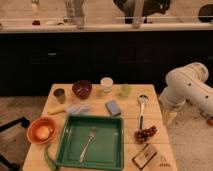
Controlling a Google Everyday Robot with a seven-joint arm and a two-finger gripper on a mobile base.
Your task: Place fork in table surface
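The slim silver fork (88,142) lies in the green tray (65,150) at the front of the table, tines toward the back. The light tan wooden table surface (129,119) carries everything. My white arm (187,86) bends in from the right. My gripper (170,118) hangs beside the table's right edge, well to the right of the fork and apart from it. Nothing shows in the gripper.
A dark-handled utensil with a round metal head (142,107), grapes (145,134) and a snack packet (144,156) lie right of the tray. An orange bowl (41,131), dark red bowl (82,89), white cup (106,84), green cup (125,90), grey cup (59,95) and blue sponge (113,107) stand around.
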